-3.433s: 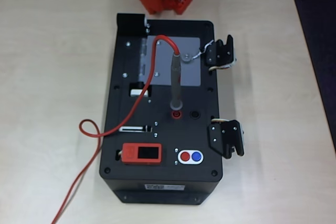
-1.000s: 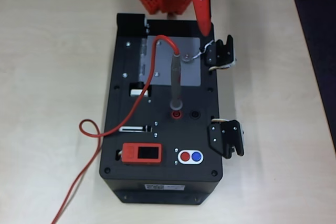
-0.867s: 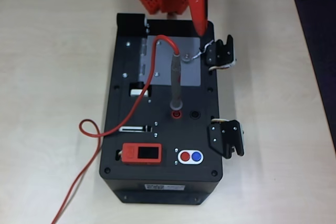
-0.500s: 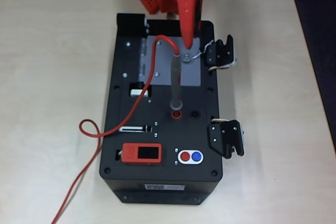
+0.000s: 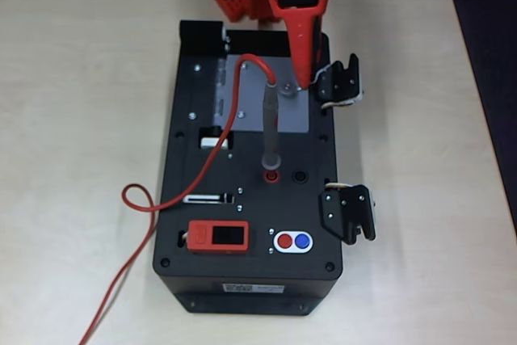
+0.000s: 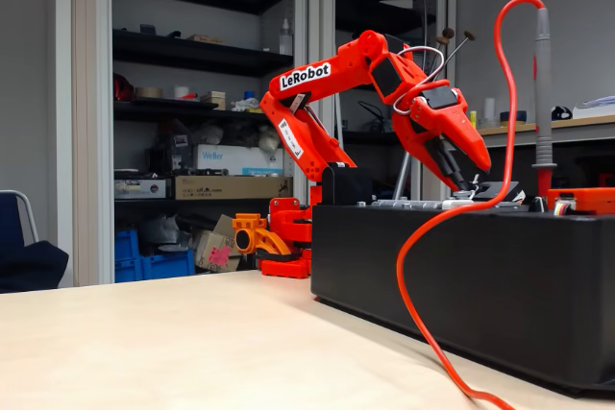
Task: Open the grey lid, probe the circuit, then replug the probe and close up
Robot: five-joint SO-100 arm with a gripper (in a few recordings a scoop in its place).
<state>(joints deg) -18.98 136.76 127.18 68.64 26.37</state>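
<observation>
Grey lid is lying flat beneath my end effector, which is partly open, tip near its knob.

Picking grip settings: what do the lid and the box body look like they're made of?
The lid looks like matte grey sheet metal: flat, thin, dull even sheen; painted plastic is possible. The box looks like black plastic or coated metal, with a smooth, satin finish and rounded corners. Can't tell which.

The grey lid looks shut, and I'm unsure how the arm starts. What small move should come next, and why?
Probably lower the gripper slightly and close it on the small knob. The grey lid lies flat and closed, the gripper tips hover right beside the knob, and the probe stands plugged in.
</observation>
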